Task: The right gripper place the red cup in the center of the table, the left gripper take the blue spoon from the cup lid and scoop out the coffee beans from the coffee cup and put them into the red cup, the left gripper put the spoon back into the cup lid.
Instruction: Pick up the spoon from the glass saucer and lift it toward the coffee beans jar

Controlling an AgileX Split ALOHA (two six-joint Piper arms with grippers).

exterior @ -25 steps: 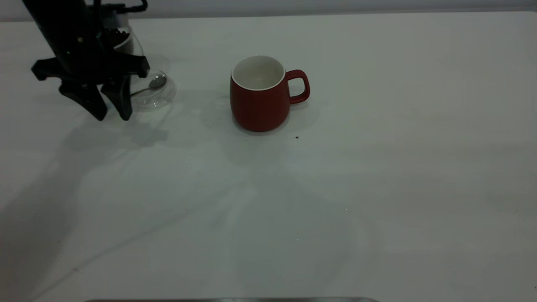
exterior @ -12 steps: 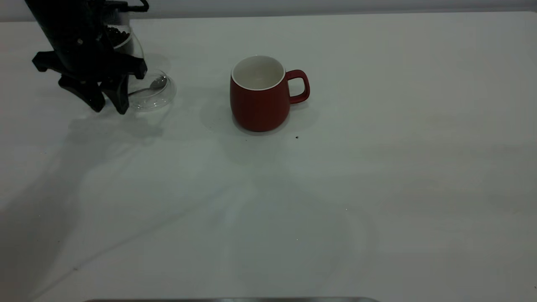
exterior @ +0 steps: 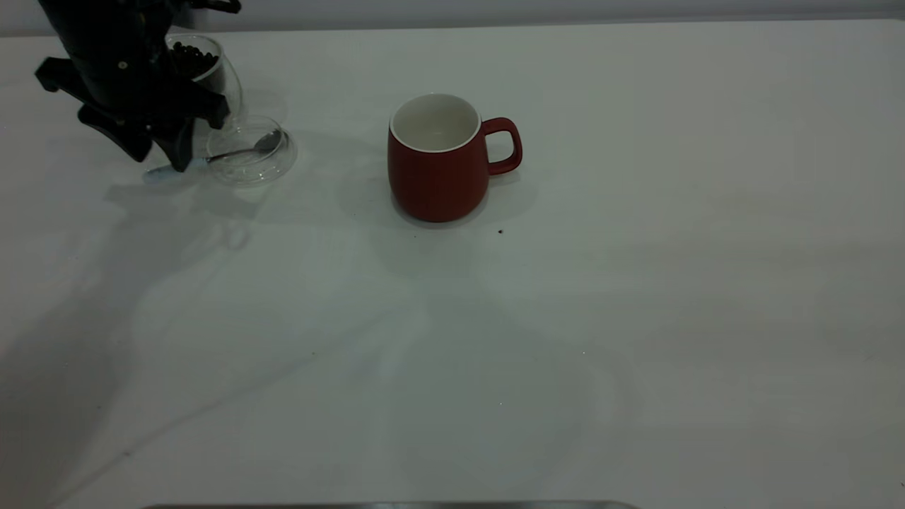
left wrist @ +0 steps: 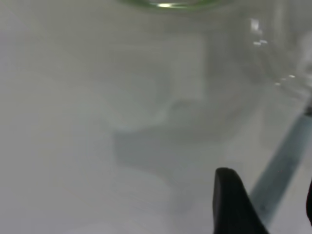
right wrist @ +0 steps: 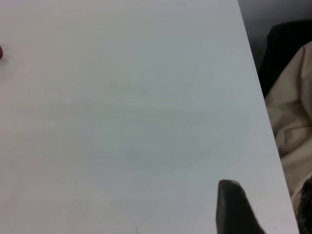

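Left gripper [exterior: 157, 154] straddling the blue spoon [exterior: 212, 156] handle

Fingers apart, not yet clamped; the spoon's bowl rests in the cup lid [exterior: 277, 167] just beside, so the handle overhangs for grasping. The red cup [exterior: 437, 170] stands well apart.

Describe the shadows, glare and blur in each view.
Exterior view: dim, broad soft shadows across the table, glints on the cup lid. Left wrist view: blurred at close range, glare specks on glass, the blue spoon a smeared streak. Right wrist view: evenly lit table, blurred claw tip.
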